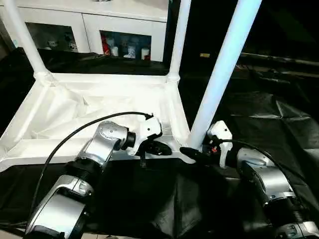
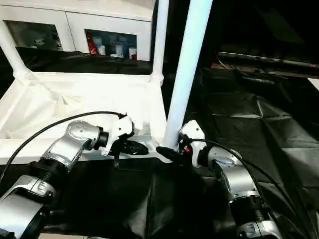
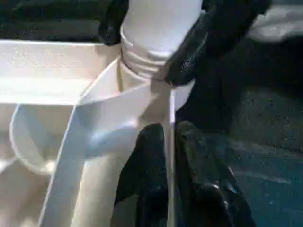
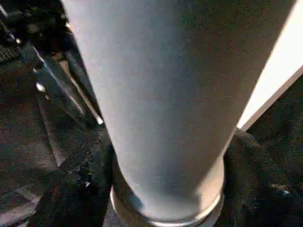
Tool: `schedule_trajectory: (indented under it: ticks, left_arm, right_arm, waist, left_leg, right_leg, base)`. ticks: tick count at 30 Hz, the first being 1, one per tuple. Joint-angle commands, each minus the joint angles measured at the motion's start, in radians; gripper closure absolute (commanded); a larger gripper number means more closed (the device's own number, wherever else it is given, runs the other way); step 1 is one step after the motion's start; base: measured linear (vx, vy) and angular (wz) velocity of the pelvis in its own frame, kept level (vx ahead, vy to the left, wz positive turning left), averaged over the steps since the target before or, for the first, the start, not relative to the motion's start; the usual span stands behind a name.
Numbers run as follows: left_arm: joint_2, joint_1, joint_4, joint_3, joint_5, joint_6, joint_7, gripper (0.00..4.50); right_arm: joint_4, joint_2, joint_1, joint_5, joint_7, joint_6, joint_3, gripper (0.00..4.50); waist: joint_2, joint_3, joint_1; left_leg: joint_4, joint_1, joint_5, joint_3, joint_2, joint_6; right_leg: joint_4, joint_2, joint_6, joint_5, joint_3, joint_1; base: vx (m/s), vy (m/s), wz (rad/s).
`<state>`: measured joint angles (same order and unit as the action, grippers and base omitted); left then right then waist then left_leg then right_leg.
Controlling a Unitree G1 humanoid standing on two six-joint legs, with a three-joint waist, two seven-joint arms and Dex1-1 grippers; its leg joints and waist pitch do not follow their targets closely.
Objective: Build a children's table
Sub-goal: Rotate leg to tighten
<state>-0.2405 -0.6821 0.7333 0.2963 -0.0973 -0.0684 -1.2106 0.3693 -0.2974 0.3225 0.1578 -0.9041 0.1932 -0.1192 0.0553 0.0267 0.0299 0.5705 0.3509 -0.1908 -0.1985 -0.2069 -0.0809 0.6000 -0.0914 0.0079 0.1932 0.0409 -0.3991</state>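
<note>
Pincers: right (image 1: 192, 152) clasps leg (image 1: 222, 69), left (image 1: 158, 148) pinches tabletop rim (image 1: 99, 157).

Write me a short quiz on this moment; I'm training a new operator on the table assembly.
1. True or false: the right gripper grasps the near-corner leg at its base.
2. How many legs stand upright on the tabletop? A) one B) three C) four
3. What does the left gripper pinch?

Key
1. True: its black fingers flank the leg just above the collar.
2. B: two far-corner legs and the near one.
3. A thin rim wall of the tabletop beside the corner socket.
</note>
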Motion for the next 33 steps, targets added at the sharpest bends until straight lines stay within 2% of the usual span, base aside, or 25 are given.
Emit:
schedule_trajectory:
  ticks: [1,5,8,9,11,12,20,24,30,31,33]
  left_arm:
    - [0.009,0.009,0.039,0.029,-0.027,-0.018,0.038,3.97]
    - [0.004,0.007,0.043,0.014,-0.010,-0.025,0.026,3.97]
    - [0.001,0.005,0.040,0.005,0.001,-0.037,0.019,3.97]
    - [0.000,0.004,0.040,0.004,0.002,-0.042,0.018,4.15]
    - [-0.010,0.002,0.040,0.013,-0.007,-0.049,0.011,4.26]
    - [-0.036,0.002,0.036,0.038,-0.036,-0.056,0.005,4.33]
    - [-0.085,-0.002,0.023,0.053,-0.062,-0.065,0.003,4.39]
    - [-0.105,0.006,0.001,0.052,-0.043,-0.073,-0.004,4.39]
    - [-0.117,0.043,-0.065,0.017,0.013,-0.117,-0.011,4.39]
    - [-0.116,0.046,-0.072,0.011,0.020,-0.127,-0.007,4.01]
    - [-0.120,0.050,-0.087,0.008,0.027,-0.136,-0.003,3.91]
  right_arm:
    - [-0.013,0.010,-0.009,-0.009,-0.009,0.008,-0.039,1.78]
    - [-0.012,0.009,-0.008,-0.010,-0.009,0.008,-0.038,1.79]
    - [-0.011,0.007,-0.006,-0.009,-0.008,0.008,-0.037,1.80]
    - [-0.010,0.007,-0.005,-0.010,-0.008,0.008,-0.037,1.80]
    - [-0.008,0.006,-0.004,-0.011,-0.009,0.007,-0.038,1.80]
    - [-0.004,0.004,-0.001,-0.012,-0.009,0.005,-0.038,1.80]
    - [0.001,0.000,0.002,-0.016,-0.010,0.000,-0.041,1.80]
    - [0.001,-0.001,0.001,-0.016,-0.010,-0.002,-0.042,1.80]
    - [0.005,-0.003,0.003,-0.015,-0.009,-0.005,-0.043,1.80]
    - [0.005,-0.004,0.003,-0.015,-0.009,-0.006,-0.044,1.80]
    - [0.005,-0.005,0.002,-0.015,-0.008,-0.007,-0.048,1.80]
  waist:
    - [0.001,-0.038,0.002]
    - [0.003,-0.039,0.001]
    - [0.002,-0.038,0.001]
    - [0.002,-0.038,0.000]
    - [0.002,-0.038,0.000]
    - [0.005,-0.038,0.000]
    - [0.002,-0.038,-0.008]
    - [0.002,-0.038,-0.011]
    - [0.000,-0.040,-0.018]
    - [-0.001,-0.040,-0.017]
    - [0.002,-0.040,-0.019]
  left_leg:
    - [-0.069,0.004,-0.264,0.014,-0.025,0.034]
    - [-0.067,0.006,-0.247,0.014,-0.024,0.041]
    - [-0.068,0.003,-0.254,0.013,-0.025,0.040]
    - [-0.068,0.002,-0.259,0.013,-0.025,0.039]
    - [-0.068,0.002,-0.262,0.013,-0.025,0.038]
    - [-0.068,0.003,-0.259,0.013,-0.025,0.040]
    - [-0.067,0.004,-0.247,0.013,-0.025,0.040]
    - [-0.067,0.004,-0.250,0.013,-0.025,0.039]
    - [-0.065,0.003,-0.230,0.011,-0.026,0.042]
    - [-0.064,0.003,-0.227,0.011,-0.025,0.044]
    - [-0.064,0.004,-0.227,0.010,-0.025,0.044]
  right_leg:
    - [-0.081,-0.042,-0.190,0.263,-0.032,0.038]
    - [-0.081,-0.043,-0.190,0.263,-0.031,0.039]
    - [-0.081,-0.042,-0.195,0.263,-0.032,0.036]
    - [-0.082,-0.042,-0.197,0.265,-0.032,0.035]
    - [-0.082,-0.042,-0.196,0.268,-0.032,0.036]
    - [-0.082,-0.042,-0.194,0.269,-0.032,0.036]
    - [-0.078,-0.041,-0.208,0.233,-0.032,0.037]
    - [-0.078,-0.041,-0.211,0.236,-0.032,0.038]
    - [-0.070,-0.038,-0.237,0.173,-0.033,0.039]
    - [-0.070,-0.038,-0.242,0.164,-0.033,0.039]
    - [-0.069,-0.038,-0.243,0.162,-0.032,0.040]
  base:
    - [0.000,0.000,0.00]
    - [0.000,0.000,0.00]
    - [0.000,0.000,0.00]
    - [0.000,0.000,0.00]
    - [0.000,0.000,0.00]
    - [0.000,0.000,0.00]
    - [0.000,0.000,0.00]
    - [0.000,0.000,0.00]
    - [0.000,0.000,0.00]
    - [0.000,0.000,0.00]
    - [0.000,0.000,0.00]
